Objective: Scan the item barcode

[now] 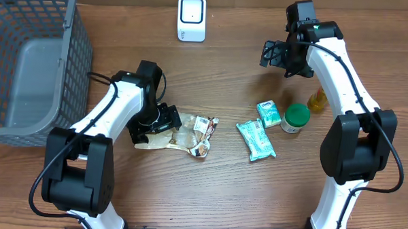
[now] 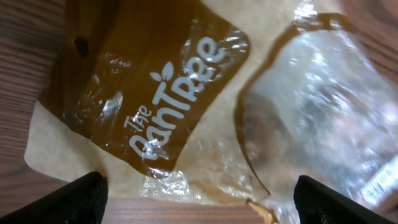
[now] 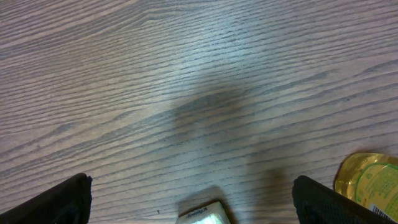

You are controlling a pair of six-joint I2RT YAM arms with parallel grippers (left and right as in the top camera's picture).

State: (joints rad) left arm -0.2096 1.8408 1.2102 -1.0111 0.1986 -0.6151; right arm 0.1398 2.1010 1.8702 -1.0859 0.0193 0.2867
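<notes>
Hovering right over Pantree snack bag (image 1: 181,137), left fingers (image 2: 81,199) spread wide, empty; bag stretches rightward along surface (image 1: 219,74). Right fingers (image 3: 56,202) also apart, well off, so left arm nearer.

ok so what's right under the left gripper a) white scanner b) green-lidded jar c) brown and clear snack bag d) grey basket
c: the left gripper hangs open over the brown and clear snack bag, which fills the left wrist view.
</notes>
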